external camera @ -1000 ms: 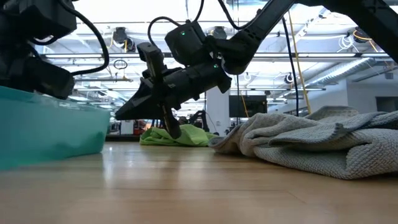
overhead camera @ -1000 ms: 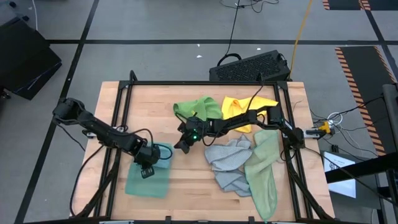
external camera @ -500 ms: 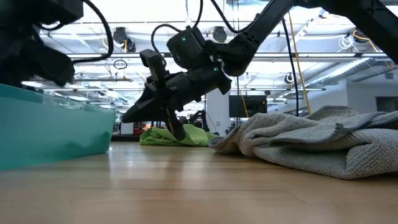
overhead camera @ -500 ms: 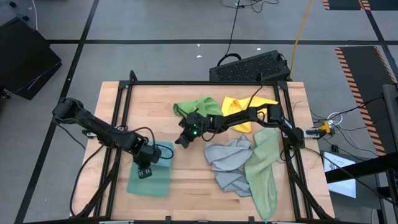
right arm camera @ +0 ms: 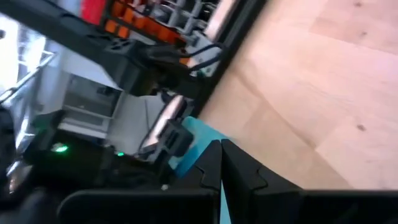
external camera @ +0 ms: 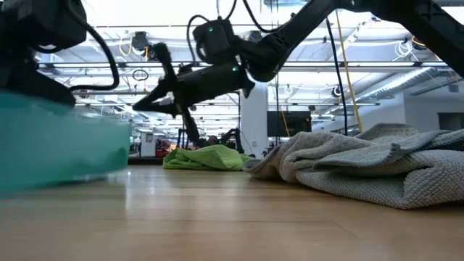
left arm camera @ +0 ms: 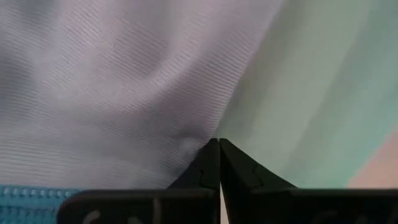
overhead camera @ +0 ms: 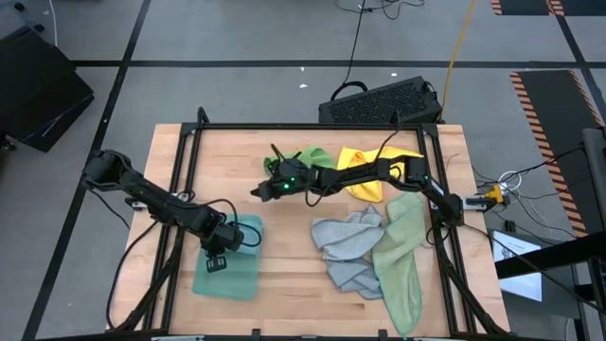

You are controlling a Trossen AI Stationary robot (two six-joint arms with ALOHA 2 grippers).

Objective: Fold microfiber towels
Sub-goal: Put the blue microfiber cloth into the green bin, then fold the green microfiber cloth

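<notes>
left pincer (overhead camera: 216, 264): clenched, pressed on teal towel (overhead camera: 230, 275) at bench (overhead camera: 284, 275) front-left | right pincer (overhead camera: 256, 191): clenched, holding nothing, raised mid-bench beside bright green towel (overhead camera: 308, 161)

An overhead camera looks straight down on the whole wooden table (overhead camera: 284, 256). A second camera sits at tabletop level, facing across it. Two wrist cameras look closely past closed fingertips. Both wide views share the grey towel (overhead camera: 348, 242).
</notes>
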